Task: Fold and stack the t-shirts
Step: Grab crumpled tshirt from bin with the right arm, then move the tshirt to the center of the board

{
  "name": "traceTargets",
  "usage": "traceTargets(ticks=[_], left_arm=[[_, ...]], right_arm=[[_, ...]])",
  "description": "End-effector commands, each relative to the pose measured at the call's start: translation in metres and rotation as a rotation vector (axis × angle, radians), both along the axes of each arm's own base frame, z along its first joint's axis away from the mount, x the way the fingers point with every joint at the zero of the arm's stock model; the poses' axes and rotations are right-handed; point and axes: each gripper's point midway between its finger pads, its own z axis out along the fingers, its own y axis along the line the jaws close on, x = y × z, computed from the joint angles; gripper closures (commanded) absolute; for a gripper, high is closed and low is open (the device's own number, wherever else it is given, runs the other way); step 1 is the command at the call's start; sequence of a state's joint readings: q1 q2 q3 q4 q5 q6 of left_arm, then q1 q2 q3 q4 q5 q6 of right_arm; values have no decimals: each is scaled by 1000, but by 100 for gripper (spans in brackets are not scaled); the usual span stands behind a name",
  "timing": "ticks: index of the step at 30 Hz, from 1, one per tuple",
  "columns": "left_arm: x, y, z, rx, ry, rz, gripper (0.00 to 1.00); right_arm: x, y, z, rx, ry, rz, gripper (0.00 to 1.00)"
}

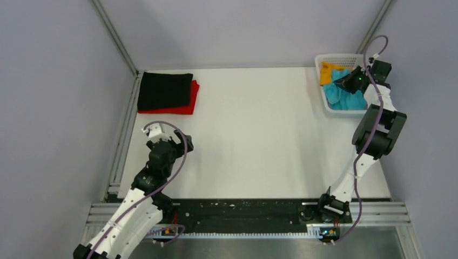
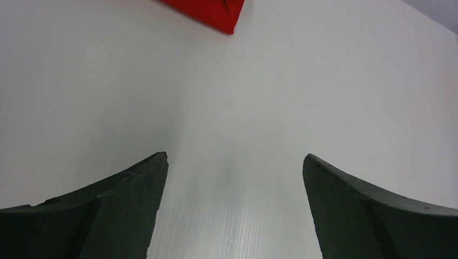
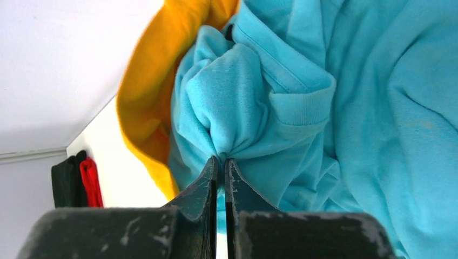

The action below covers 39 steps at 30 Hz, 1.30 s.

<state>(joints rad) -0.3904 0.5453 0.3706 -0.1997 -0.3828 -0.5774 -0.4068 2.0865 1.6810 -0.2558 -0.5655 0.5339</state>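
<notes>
My right gripper (image 3: pixel 221 162) is down in the white basket (image 1: pixel 330 57) at the far right corner of the table (image 1: pixel 254 124). Its jaws are squeezed tight together on a little bunch of the blue shirt (image 3: pixel 324 118). The blue shirt lies all crumpled in the basket, and it touches the yellow shirt (image 3: pixel 143 91) beside it. I think this step is pulling the blue shirt out so I can fold it. To do it well, I want to lift slowly and straight up, so the shirt slides free and does not drag the yellow one along or tip the basket. The pinch is only on a small bunch of cloth, so it may slip, and I will watch that bunch as I lift. Next I would carry the shirt to the bare middle of the table and lay it flat. My left gripper (image 2: pixel 235 156) hangs low over the table on the near left, jaws wide apart, holding nothing. It can help spread the cloth. The black shirt (image 1: pixel 164 90) lies folded on top of the red shirt (image 1: pixel 195 96) at the far left, and I think the blue one goes there last.
</notes>
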Motion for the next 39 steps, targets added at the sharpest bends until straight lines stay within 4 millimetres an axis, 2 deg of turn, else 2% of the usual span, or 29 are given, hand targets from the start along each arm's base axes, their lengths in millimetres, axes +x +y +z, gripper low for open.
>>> traceTargets(ticks=[1, 6, 9, 11, 13, 15, 17, 19, 25, 29, 31, 33, 34, 36, 39], left_arm=[[6, -2, 29, -33, -84, 3, 1], [4, 0, 31, -40, -96, 8, 1], [3, 1, 34, -46, -108, 10, 1], [2, 1, 35, -47, -113, 11, 1], [2, 1, 35, -49, -115, 13, 1], [2, 1, 35, -51, -115, 11, 1], [2, 0, 36, -54, -117, 6, 1], [1, 0, 36, -57, -117, 8, 1], [1, 4, 35, -64, -122, 29, 1], [1, 5, 34, -65, -118, 38, 1], [-1, 7, 34, -67, -113, 52, 1], [-2, 10, 33, -73, -110, 67, 1], [-2, 11, 33, -78, -111, 74, 1], [-3, 10, 33, -88, -112, 76, 1], [-4, 12, 34, -94, -110, 86, 1]], right_arm=[[-8, -9, 123, -189, -250, -17, 100], [-37, -13, 222, -370, -440, -92, 100], [-62, -5, 291, -439, -578, -114, 100], [-81, 10, 338, -453, -695, -93, 100], [-103, 34, 381, -437, -809, -41, 100], [-129, 74, 418, -417, -909, 65, 100], [-149, 113, 440, -417, -977, 145, 100], [-166, 149, 453, -412, -1020, 222, 100], [-218, 231, 481, -208, -1152, 516, 100], [-244, 286, 484, -118, -1185, 696, 100], [-241, 289, 476, -120, -1170, 681, 100], [-227, 282, 454, -152, -1124, 620, 100], [-219, 279, 437, -162, -1083, 593, 100], [-202, 271, 388, -173, -946, 529, 100], [-174, 253, 270, -180, -651, 414, 99]])
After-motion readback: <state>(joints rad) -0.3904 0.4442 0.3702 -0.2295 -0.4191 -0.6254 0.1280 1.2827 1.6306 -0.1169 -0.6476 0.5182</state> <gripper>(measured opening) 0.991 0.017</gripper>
